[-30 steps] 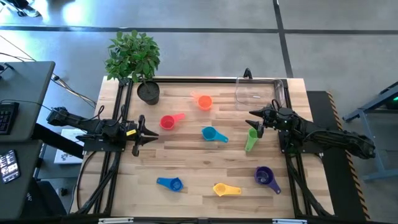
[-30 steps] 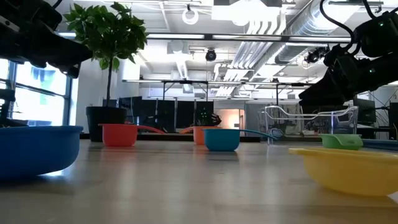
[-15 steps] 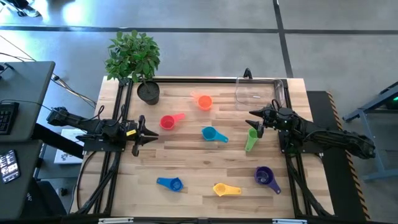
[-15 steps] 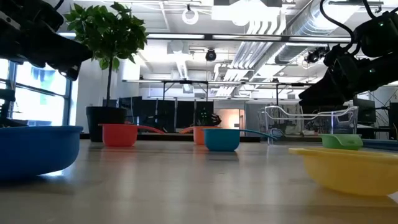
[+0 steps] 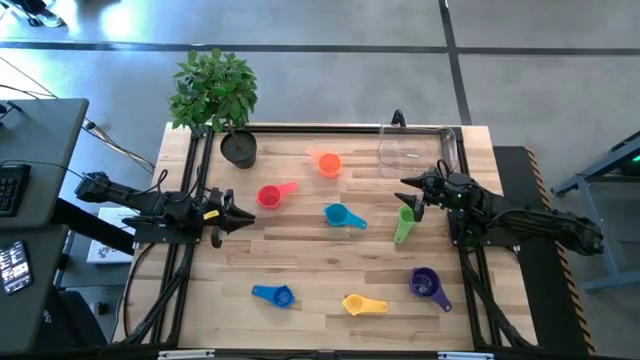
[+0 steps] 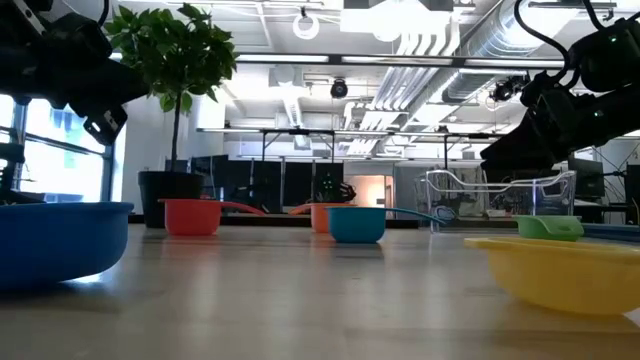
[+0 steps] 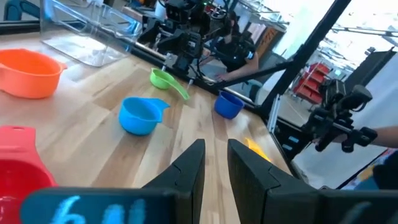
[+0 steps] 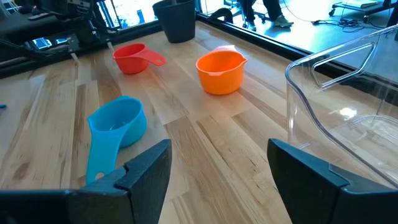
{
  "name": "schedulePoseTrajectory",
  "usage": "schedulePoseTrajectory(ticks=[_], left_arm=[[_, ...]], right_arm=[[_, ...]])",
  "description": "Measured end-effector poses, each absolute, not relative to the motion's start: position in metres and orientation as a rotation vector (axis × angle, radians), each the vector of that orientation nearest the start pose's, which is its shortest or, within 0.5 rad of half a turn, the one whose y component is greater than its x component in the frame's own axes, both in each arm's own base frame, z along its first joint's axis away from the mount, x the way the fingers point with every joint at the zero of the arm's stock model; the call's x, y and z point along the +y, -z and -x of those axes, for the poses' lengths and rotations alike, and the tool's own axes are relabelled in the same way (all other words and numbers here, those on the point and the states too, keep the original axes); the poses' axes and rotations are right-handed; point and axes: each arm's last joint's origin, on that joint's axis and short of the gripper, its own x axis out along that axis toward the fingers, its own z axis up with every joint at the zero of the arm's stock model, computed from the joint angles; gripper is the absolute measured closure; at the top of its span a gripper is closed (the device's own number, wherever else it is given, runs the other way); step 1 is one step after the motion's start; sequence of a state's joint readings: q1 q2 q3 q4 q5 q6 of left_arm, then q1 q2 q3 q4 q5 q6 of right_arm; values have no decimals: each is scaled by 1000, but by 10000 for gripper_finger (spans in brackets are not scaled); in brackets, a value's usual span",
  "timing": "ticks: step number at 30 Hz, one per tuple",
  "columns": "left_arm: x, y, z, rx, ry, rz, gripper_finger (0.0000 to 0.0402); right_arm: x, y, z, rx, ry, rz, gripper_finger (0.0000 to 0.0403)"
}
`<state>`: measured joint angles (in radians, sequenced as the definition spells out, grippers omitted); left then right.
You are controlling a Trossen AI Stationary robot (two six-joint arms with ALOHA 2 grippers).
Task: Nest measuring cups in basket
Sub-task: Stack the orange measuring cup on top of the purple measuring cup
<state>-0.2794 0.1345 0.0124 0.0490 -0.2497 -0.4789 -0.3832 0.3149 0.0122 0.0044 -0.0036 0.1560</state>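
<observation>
Seven cups lie apart on the wooden table, each with its bowl resting on the wood: orange (image 5: 328, 163), red (image 5: 272, 195), teal (image 5: 340, 216), green (image 5: 403, 225), purple (image 5: 426, 284), yellow (image 5: 362, 304) and blue (image 5: 274, 294). The clear basket (image 5: 418, 148) stands at the far right, with nothing in it. My left gripper (image 5: 238, 213) hovers at the table's left edge, left of the red cup, its fingers all but shut (image 7: 216, 162). My right gripper (image 5: 410, 195) hangs open just past the green cup's far end (image 8: 217, 186).
A black plant pot (image 5: 239, 148) with a leafy plant stands at the far left corner. Dark frame rails run along the table's left and right sides. Bare wood lies between the cups in the table's middle and along the near edge.
My left gripper's fingers have turned a little, their narrow gap unchanged, staying in place near the table's left edge. The right arm and all the cups have kept still.
</observation>
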Motion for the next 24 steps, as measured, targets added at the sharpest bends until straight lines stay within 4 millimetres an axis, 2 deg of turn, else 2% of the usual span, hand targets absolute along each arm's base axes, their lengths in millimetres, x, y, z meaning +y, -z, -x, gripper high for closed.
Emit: schedulePoseTrajectory(ticks=[3, 9, 17, 24], left_arm=[[-21, -162, -102, 72, -3, 473, 342], [-21, -162, -102, 69, -16, 529, 342], [-21, -162, -102, 69, -18, 575, 342], [-21, -162, -102, 68, -18, 569, 342]], right_arm=[[-42, -141, -105, 264, 400, -217, 146], [-42, -141, -105, 234, 419, -355, 146], [-42, -142, -105, 228, 421, -368, 146], [-42, -142, -105, 206, 433, -468, 146]])
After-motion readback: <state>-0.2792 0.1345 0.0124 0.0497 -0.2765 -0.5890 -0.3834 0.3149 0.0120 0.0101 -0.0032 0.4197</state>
